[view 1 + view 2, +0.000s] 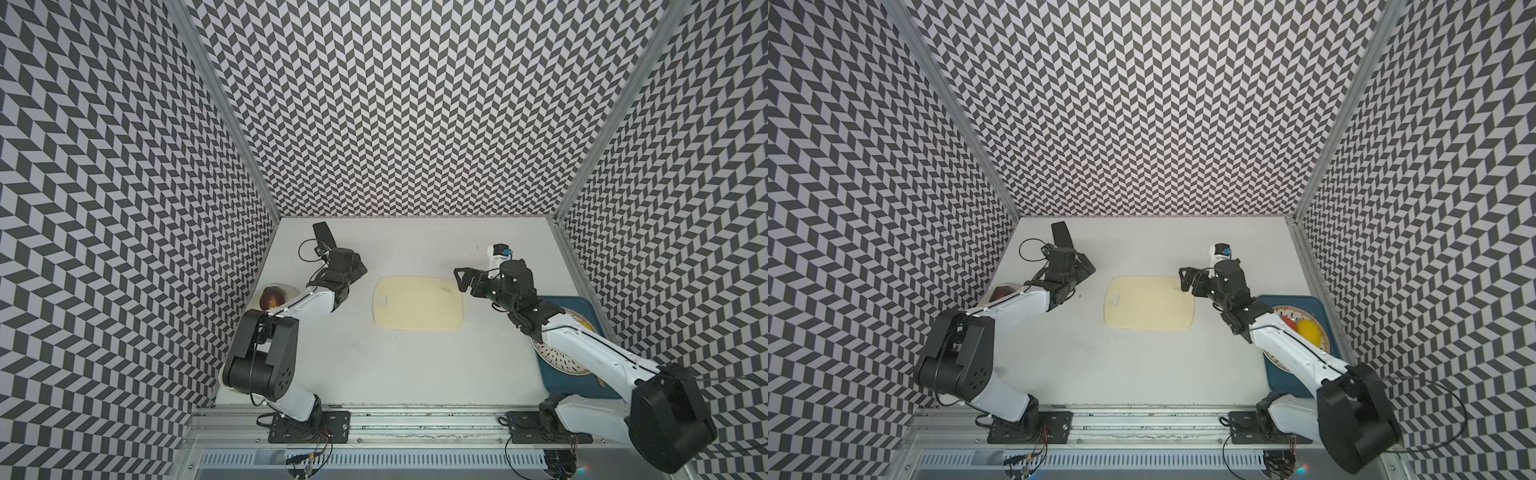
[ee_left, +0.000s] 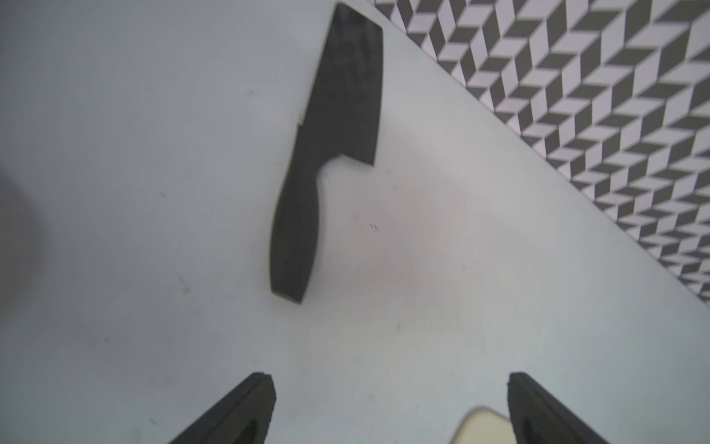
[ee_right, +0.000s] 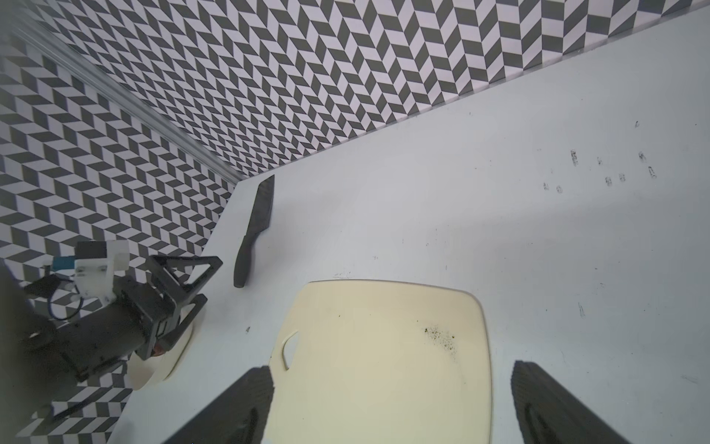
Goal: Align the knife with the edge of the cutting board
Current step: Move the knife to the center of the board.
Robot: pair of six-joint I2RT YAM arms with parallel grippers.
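Knife [image 2: 319,146]: black cleaver, flat on the counter [image 1: 395,365] in the far left corner, well apart from the cutting board [image 1: 417,303]. Its long axis runs roughly front to back, blade toward the back wall, handle end toward the left tool [image 2: 390,380].
Left tool: jaws wide, empty, just short of the handle; much the nearer arm.
Right tool [image 1: 464,280]: jaws wide, empty, at the board's far right corner.
Judged next: the left tool goes forward onto the handle, and the knife then needs carrying across to a board edge.
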